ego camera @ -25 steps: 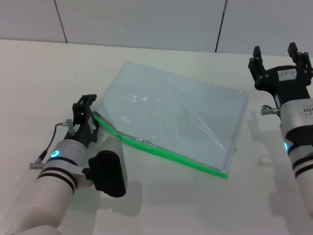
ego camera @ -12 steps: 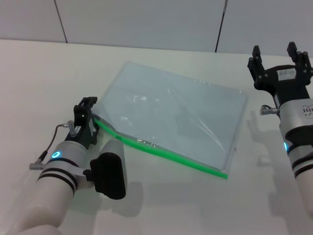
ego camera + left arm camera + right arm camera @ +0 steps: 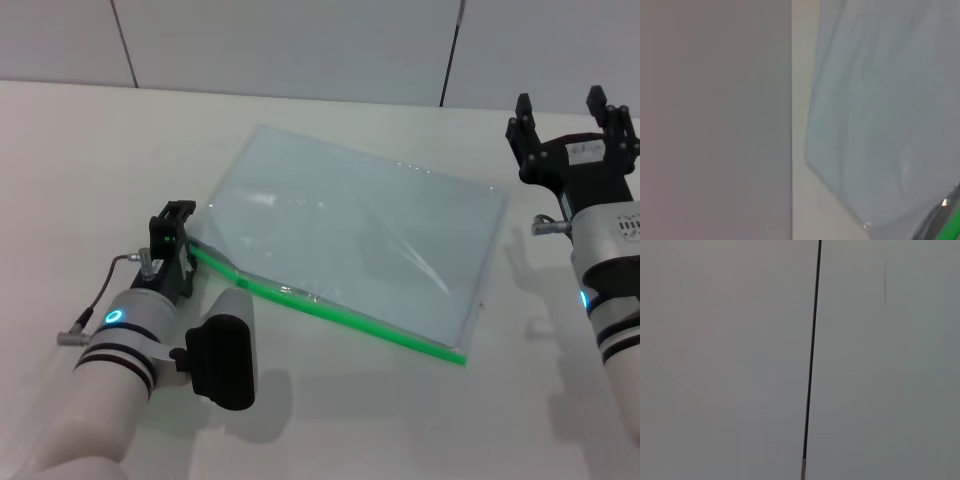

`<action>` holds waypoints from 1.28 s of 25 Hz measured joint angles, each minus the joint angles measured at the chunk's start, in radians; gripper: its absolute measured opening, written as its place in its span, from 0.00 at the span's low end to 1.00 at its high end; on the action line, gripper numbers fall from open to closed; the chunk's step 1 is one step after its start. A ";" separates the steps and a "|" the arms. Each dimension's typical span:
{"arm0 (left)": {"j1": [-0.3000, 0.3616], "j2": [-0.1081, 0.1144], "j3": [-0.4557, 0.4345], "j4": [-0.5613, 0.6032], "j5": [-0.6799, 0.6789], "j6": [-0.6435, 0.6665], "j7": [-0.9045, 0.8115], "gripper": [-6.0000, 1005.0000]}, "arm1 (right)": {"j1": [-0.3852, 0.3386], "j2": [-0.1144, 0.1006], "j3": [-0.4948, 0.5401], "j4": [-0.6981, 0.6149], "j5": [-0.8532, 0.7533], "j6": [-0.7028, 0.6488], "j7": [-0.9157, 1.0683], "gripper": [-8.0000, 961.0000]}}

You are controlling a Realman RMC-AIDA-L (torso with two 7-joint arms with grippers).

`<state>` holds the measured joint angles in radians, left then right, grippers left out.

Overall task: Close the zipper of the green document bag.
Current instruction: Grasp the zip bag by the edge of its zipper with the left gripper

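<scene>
Lying flat on the white surface in the head view, the green document bag was a wide, glossy, pale blue-grey pouch, see-through and wrinkled, set at a slant across the middle. The zipper ran as a thin bright green strip along the long edge nearest the robot, from the left claw down to the bag's near right corner. Near its left end the strip lifted and bowed slightly off the surface. The left claw sat low at that left end of the zipper, its black fingers against the bag's corner; whether they pinched the strip or the slider could not be told. The right claw hung well apart from the bag, off beyond its far right corner, its two fingers spread wide with nothing between them.

In the left wrist view, the bag filled much of the picture as a smooth, cloudy blue-grey sheet with soft creases, one corner resting on the pale surface. A sliver of the green zipper showed at the picture's edge.

The right wrist view showed only a grey wall split by a thin dark seam.
</scene>
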<state>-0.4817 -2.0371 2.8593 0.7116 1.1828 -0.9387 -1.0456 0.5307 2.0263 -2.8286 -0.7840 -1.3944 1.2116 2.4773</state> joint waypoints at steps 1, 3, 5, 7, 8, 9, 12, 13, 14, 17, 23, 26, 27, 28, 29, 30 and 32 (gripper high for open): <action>0.000 0.000 0.000 0.000 0.002 -0.002 0.000 0.47 | 0.000 0.000 0.000 0.001 0.000 -0.001 0.000 0.79; 0.000 0.000 0.000 0.000 0.008 -0.004 0.000 0.46 | 0.000 0.000 0.000 0.001 0.000 -0.001 0.000 0.79; 0.000 0.000 0.000 0.001 0.012 -0.008 0.000 0.46 | 0.000 0.000 0.000 0.002 0.000 -0.002 0.000 0.79; 0.000 0.000 0.000 0.001 0.013 -0.014 0.000 0.45 | 0.000 0.000 0.000 0.003 0.001 -0.004 0.000 0.79; 0.000 0.000 0.000 0.001 0.013 -0.016 -0.001 0.45 | 0.000 0.000 0.000 0.003 0.001 -0.004 0.000 0.79; 0.000 0.000 0.000 0.002 0.013 -0.016 -0.001 0.45 | 0.000 0.000 0.000 0.002 0.001 -0.004 0.000 0.79; 0.000 0.000 0.000 0.002 0.013 -0.015 0.000 0.44 | 0.000 0.000 -0.001 0.002 0.000 -0.003 0.000 0.79; 0.000 0.000 0.000 0.002 0.013 -0.015 0.000 0.44 | 0.000 0.000 -0.001 0.002 0.000 -0.004 0.000 0.79; 0.000 0.000 0.000 0.002 0.013 -0.014 0.002 0.44 | 0.000 0.000 -0.001 0.001 0.000 -0.004 -0.001 0.79; 0.000 0.000 0.000 0.002 0.014 -0.012 0.010 0.44 | 0.000 0.000 -0.002 0.000 0.000 -0.003 -0.007 0.79; 0.000 0.000 0.000 0.001 0.011 -0.006 0.026 0.44 | 0.001 0.000 -0.002 0.000 0.000 -0.003 -0.010 0.79; 0.000 0.000 0.000 0.000 0.014 -0.006 0.035 0.44 | 0.002 0.000 -0.002 0.000 0.000 -0.005 -0.010 0.79; 0.000 0.000 0.000 0.000 0.015 -0.006 0.036 0.44 | 0.002 0.000 -0.002 0.000 0.000 -0.006 -0.011 0.79; 0.000 0.000 0.000 0.000 0.018 -0.006 0.036 0.44 | 0.002 0.000 -0.002 0.000 0.000 -0.006 -0.011 0.79; 0.000 0.000 0.000 0.000 0.020 -0.006 0.036 0.44 | 0.003 0.000 -0.002 0.000 0.000 -0.007 -0.011 0.79; 0.000 0.000 0.000 0.000 0.025 -0.006 0.036 0.44 | 0.003 0.000 -0.002 0.000 0.000 -0.007 -0.011 0.79; -0.001 0.000 0.000 0.000 0.030 -0.006 0.036 0.44 | 0.003 0.000 -0.002 0.001 0.000 -0.007 -0.011 0.79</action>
<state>-0.4822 -2.0371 2.8593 0.7116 1.2125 -0.9448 -1.0092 0.5338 2.0263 -2.8302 -0.7828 -1.3944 1.2041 2.4666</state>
